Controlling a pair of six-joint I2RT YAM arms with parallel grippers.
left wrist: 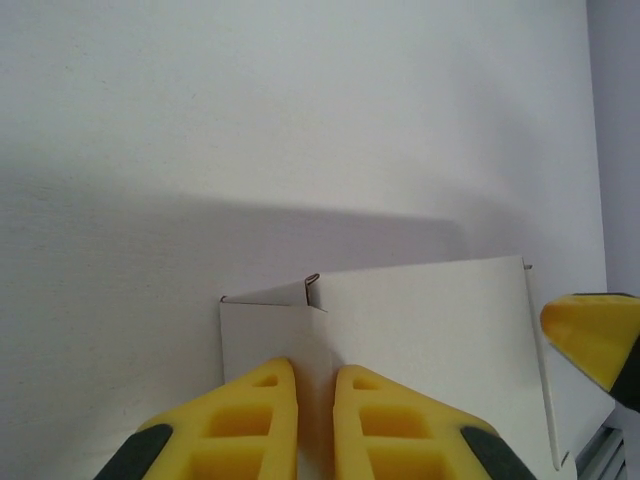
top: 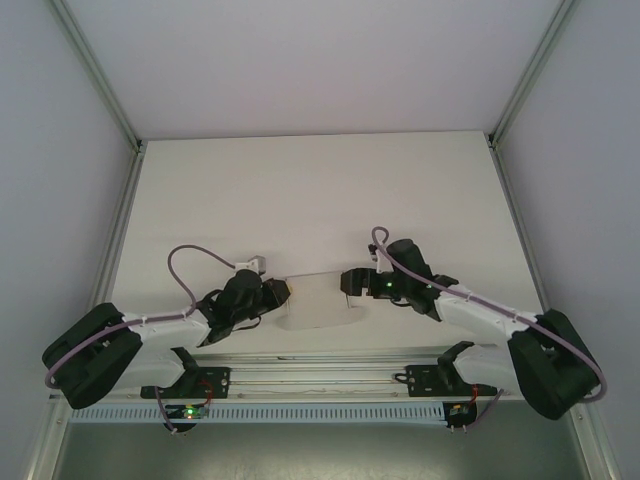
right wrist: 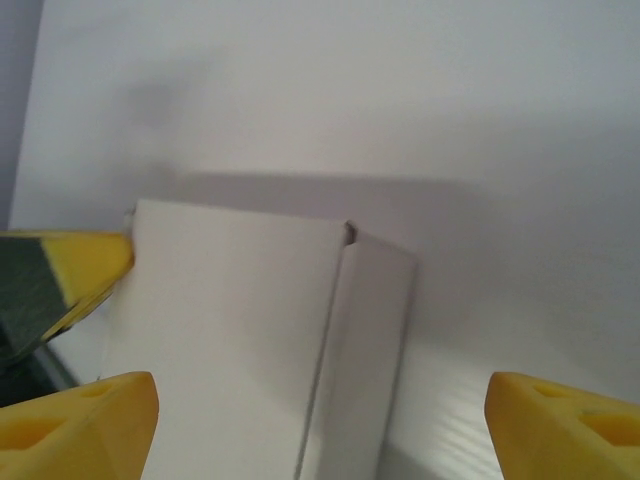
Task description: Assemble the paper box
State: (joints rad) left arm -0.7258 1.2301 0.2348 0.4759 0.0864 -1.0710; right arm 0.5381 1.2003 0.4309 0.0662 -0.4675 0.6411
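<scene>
The paper box (top: 318, 302) is a white card sheet, partly folded, lying on the table between the two grippers. In the left wrist view the paper box (left wrist: 430, 330) has a raised fold at its left end, and my left gripper (left wrist: 315, 385) is shut on that fold, its yellow fingers nearly touching. My left gripper (top: 283, 292) sits at the sheet's left edge. My right gripper (top: 347, 283) is at the sheet's right edge. In the right wrist view my right gripper (right wrist: 322, 420) stands open wide, straddling the paper box (right wrist: 230, 330) and its upturned side flap (right wrist: 365, 350).
The white table (top: 320, 190) stretches away behind the box, with grey enclosure walls and metal posts (top: 120, 130) at the sides. An aluminium rail (top: 320, 385) with both arm bases runs along the near edge. The other arm's yellow fingertip (left wrist: 590, 335) shows beside the box.
</scene>
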